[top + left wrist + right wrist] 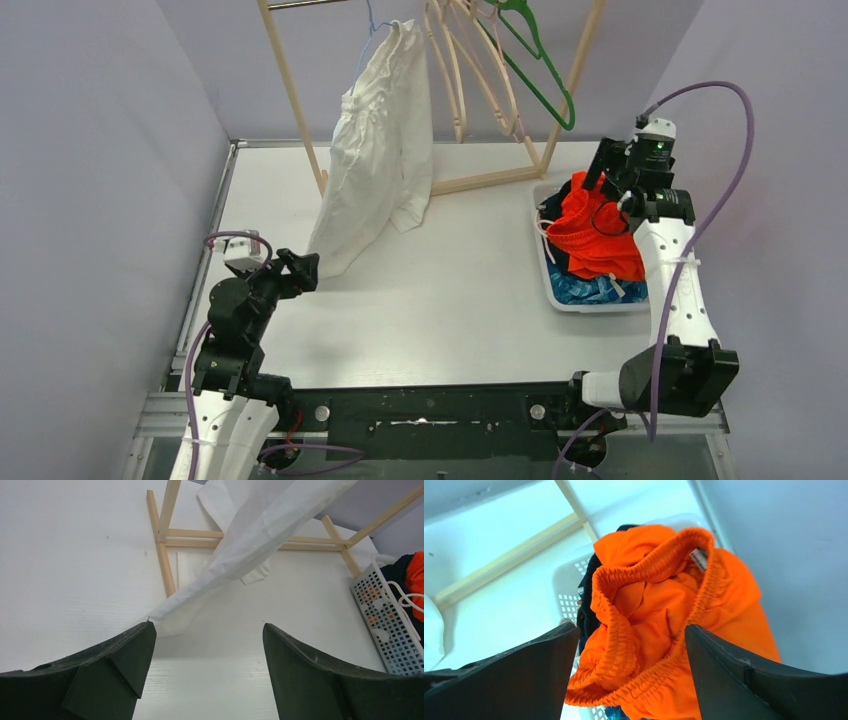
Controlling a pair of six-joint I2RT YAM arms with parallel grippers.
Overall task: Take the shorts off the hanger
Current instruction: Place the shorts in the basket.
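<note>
Left pincer (207, 625): jaws apart, empty. White shorts (250, 535) hang ahead and above it, the hem near one fingertip. Right pincer (629, 627): jaws apart, above orange shorts (659, 595) in a basket (566, 600). Best to grip the white waistband high, then lift it off the hanger (372, 25).

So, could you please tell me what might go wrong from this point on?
The white shorts hang from the blue hanger with their hem on the table; a pull by the open left tool there might drag the wooden rack instead of freeing them. The orange shorts heap above the basket rim and might snag the open right tool.
</note>
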